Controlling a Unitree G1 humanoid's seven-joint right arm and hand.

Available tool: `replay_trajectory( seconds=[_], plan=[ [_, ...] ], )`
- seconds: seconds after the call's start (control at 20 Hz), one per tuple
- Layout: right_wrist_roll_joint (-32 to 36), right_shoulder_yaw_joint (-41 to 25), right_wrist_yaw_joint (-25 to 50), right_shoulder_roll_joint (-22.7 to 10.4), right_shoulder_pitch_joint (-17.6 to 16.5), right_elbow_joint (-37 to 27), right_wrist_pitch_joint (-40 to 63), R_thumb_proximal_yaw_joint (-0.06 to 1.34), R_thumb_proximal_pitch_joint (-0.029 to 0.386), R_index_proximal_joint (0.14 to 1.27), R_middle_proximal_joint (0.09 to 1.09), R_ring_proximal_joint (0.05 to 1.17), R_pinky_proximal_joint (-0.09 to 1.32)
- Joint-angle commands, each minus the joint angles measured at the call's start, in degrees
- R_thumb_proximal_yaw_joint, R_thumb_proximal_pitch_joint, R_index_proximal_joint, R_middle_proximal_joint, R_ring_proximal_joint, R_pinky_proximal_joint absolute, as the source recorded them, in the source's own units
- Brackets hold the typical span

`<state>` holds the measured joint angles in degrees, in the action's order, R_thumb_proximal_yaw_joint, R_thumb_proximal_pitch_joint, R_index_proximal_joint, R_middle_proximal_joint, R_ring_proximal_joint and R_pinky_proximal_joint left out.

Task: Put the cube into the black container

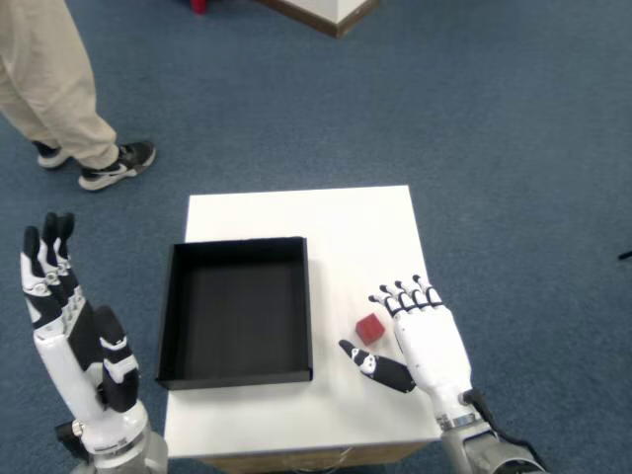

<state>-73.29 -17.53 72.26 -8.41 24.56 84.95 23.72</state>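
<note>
A single white bench [336, 222] fills the lower middle of the frame, ringed by blue carpet [494, 118] on every visible side. One black container [237, 309] sits on its left half, its left wall close to the bench's left edge and its near wall a little back from the front edge; it holds nothing. One red cube [370, 329] lies on the bare white strip to the right of the container, apart from its right wall. The right hand [420, 341] hovers just right of the cube, fingers spread and holding nothing, thumb reaching below the cube. The left hand [79, 346] hangs off the bench at lower left. A person's legs [59, 89] stand at upper left.
</note>
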Motion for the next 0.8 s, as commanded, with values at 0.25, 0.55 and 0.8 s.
replay_trajectory(
  seconds=[0.25,0.55,0.8],
  plan=[
    [3.46,0.87,-0.89,-0.52,4.33,-3.76,-0.90,0.23,-0.019,0.52,0.35,0.32,0.18],
    [5.71,1.03,-3.40,-0.60,5.75,-5.00,-1.55,0.23,-0.018,0.53,0.35,0.30,0.15],
    [6.95,0.98,-6.10,-0.61,6.65,-4.62,-2.37,0.24,-0.019,0.53,0.34,0.30,0.14]
  ],
)
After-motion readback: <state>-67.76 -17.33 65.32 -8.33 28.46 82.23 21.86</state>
